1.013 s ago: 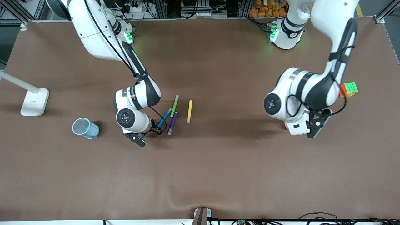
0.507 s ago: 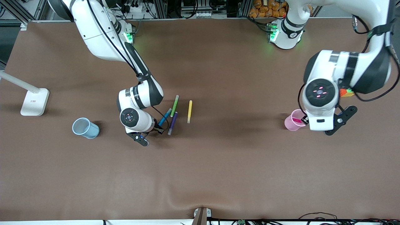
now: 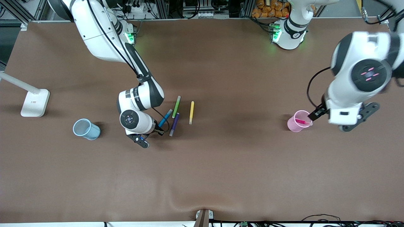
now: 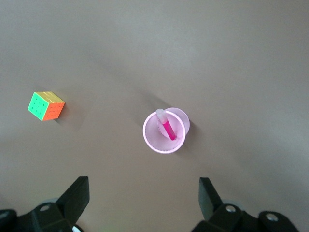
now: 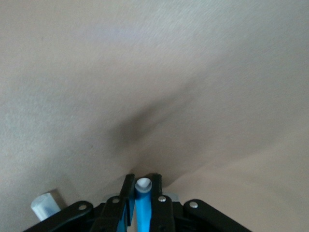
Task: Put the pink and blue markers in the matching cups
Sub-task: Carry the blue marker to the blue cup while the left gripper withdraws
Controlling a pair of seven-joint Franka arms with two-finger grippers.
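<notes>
The pink marker point(image 3: 301, 121) stands slanted inside the pale pink cup point(image 3: 292, 123); both also show in the left wrist view, marker point(image 4: 167, 129) and cup point(image 4: 149, 145). My left gripper point(image 3: 316, 114) is open and empty, up in the air beside the pink cup point(image 4: 144, 193). My right gripper point(image 3: 158, 130) is low at the table and shut on the blue marker point(image 3: 165, 117), near its whitish tip point(image 5: 143, 184). The light blue cup point(image 3: 86, 129) stands toward the right arm's end of the table.
A green marker point(image 3: 176, 106), a purple marker point(image 3: 174, 124) and a yellow marker point(image 3: 191, 112) lie beside the blue marker. A white lamp base point(image 3: 34, 102) stands at the right arm's end. A colour cube point(image 4: 46, 106) sits near the pink cup.
My left arm has risen but stayed beside the pink cup, leaving the pink marker in the cup. My right gripper has barely moved.
</notes>
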